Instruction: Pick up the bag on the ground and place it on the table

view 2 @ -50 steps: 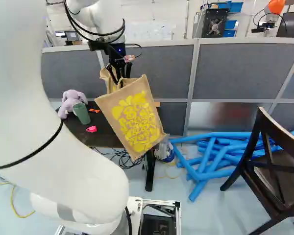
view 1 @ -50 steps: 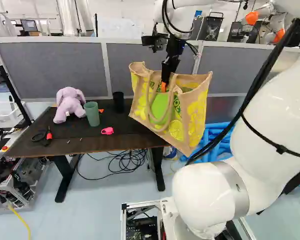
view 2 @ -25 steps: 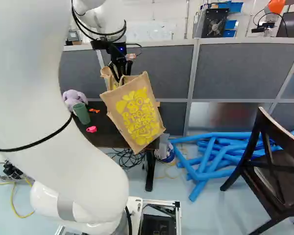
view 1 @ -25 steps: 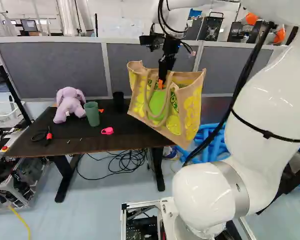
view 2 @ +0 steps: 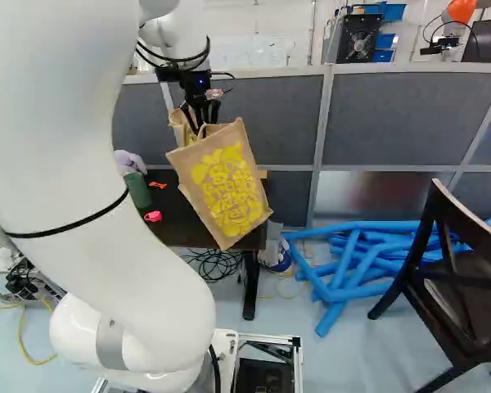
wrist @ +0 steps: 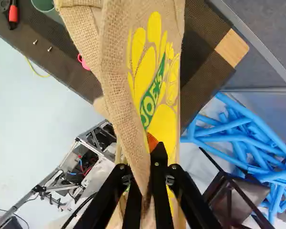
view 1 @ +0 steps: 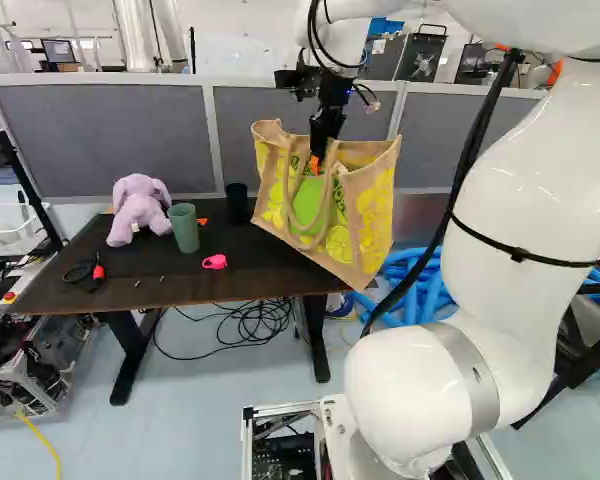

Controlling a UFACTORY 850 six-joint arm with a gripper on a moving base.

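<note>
I have the gripper point(view 1: 317, 163) pinching the coarse-woven, boxy bag point(view 1: 374, 222), tilted at upper centre of the left base view. At left, a plush toy point(view 1: 139, 211) sits on the table point(view 1: 185, 284).

So my surface point(view 1: 170, 290) has a lilac plush toy point(view 1: 138, 212), green cup point(view 1: 185, 230), black cup point(view 1: 237, 205), pink thingy point(view 1: 214, 262), orange thingy point(view 2: 157, 185), red-and-black tool point(view 1: 98, 273), two screws point(wrist: 49, 48).

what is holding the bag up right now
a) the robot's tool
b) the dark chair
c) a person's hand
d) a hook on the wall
a, the tool is shut on the bag, pinching its cloth near the open top
</note>
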